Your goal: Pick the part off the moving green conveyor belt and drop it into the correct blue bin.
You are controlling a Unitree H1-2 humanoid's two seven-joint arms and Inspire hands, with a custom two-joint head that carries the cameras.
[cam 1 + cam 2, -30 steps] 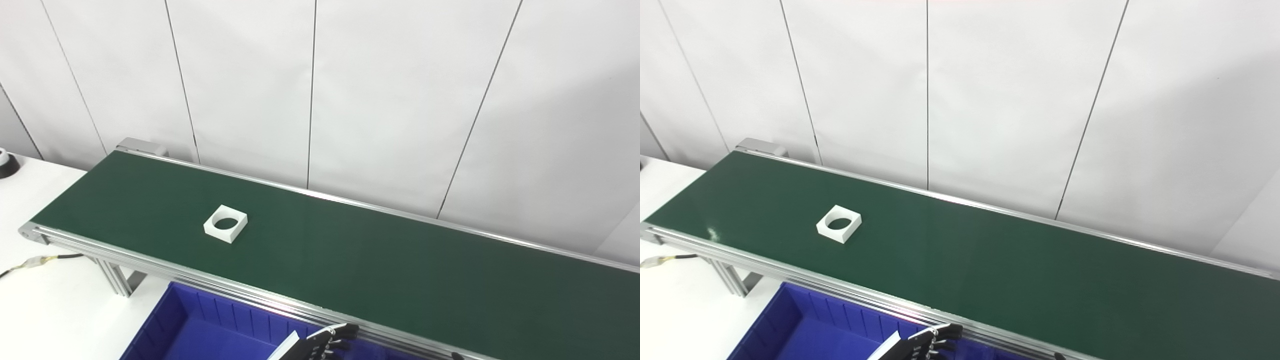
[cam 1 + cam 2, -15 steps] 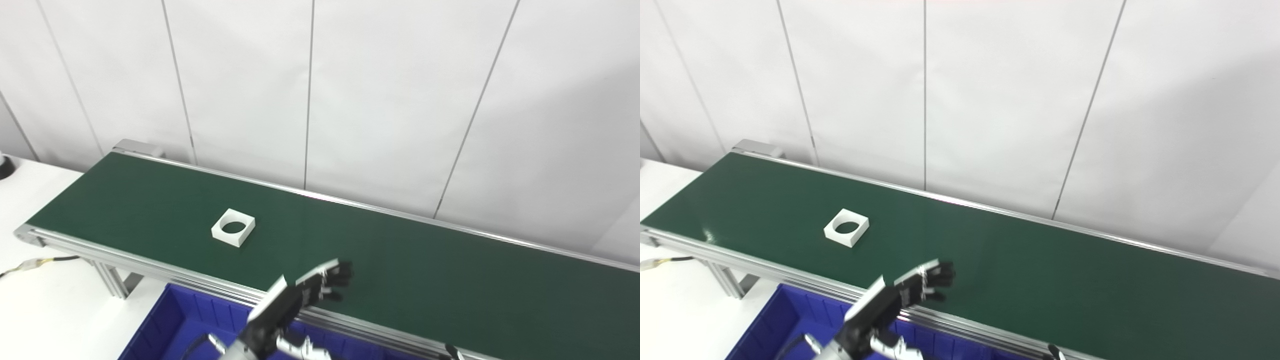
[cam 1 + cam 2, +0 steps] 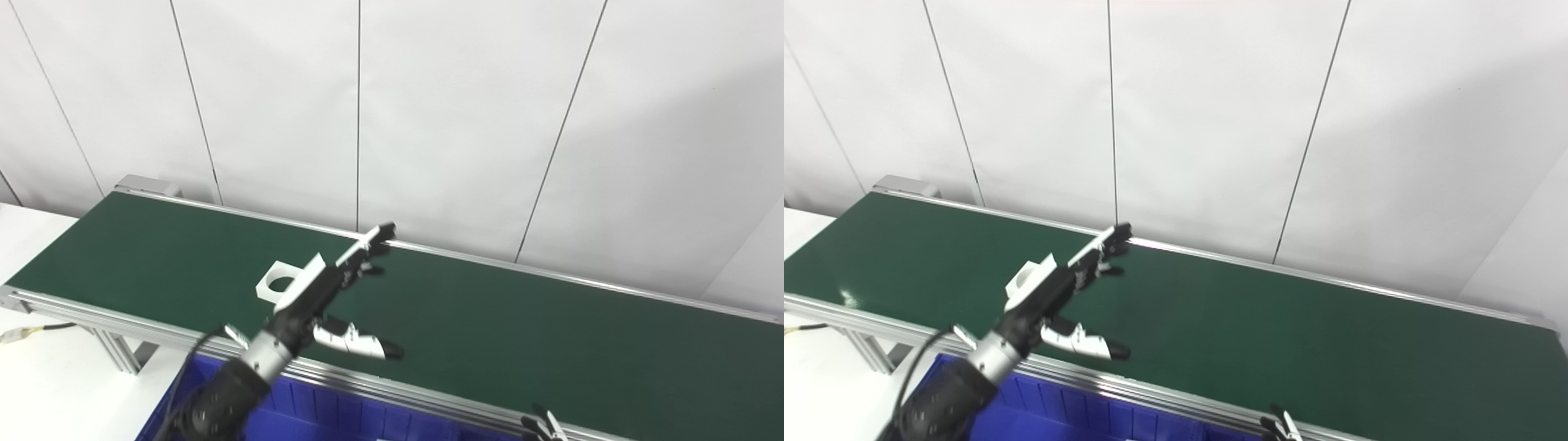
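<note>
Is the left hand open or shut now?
Open. The left hand has its fingers stretched out and thumb spread apart above the belt, holding nothing.

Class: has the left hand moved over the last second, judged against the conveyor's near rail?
Yes. The left hand has risen from below the near rail, beside the blue bin, to above the belt, open, next to the white part.

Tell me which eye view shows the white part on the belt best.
The left eye view: the white part shows its round hole and left edge beside the left hand. In the right eye view the hand covers most of it, leaving one corner.
</note>
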